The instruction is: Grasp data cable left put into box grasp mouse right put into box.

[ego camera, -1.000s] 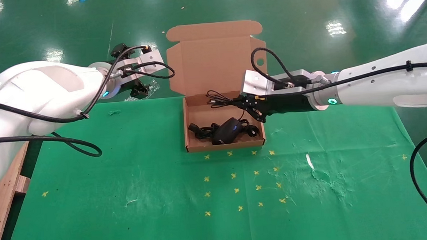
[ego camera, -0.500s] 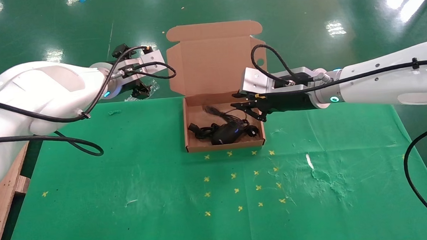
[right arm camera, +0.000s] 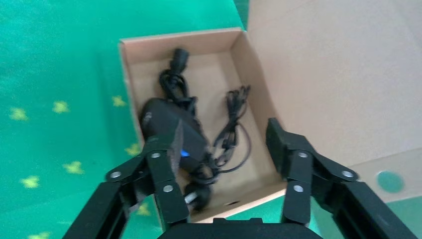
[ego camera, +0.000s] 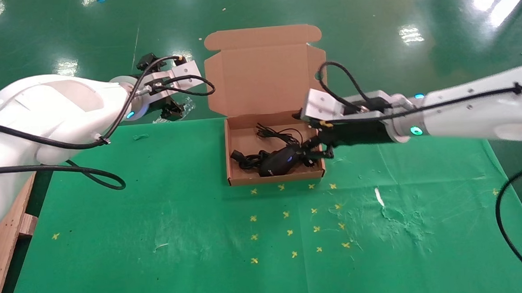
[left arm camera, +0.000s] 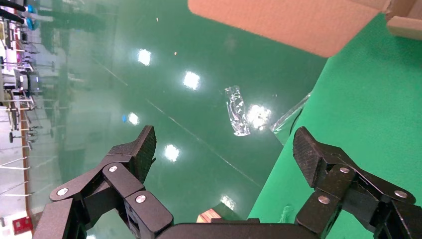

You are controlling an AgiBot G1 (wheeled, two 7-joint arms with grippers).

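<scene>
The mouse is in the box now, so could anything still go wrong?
Maybe. The right gripper hangs open over the box, close to the mouse and its thin cord. A finger could snag that cord and drag the mouse out. It could also bump the box's right wall. The data cable lies underneath the mouse, so it might get tugged too.

Box (ego camera: 275,178) on green table (ego camera: 158,223)

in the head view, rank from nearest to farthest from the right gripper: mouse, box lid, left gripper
1. The mouse, inside the box, just to the left of the open right gripper at the box's right wall.
2. The box lid, upright behind the box, farther back.
3. The left gripper, open and parked beyond the table's far edge, left of the box.
</scene>
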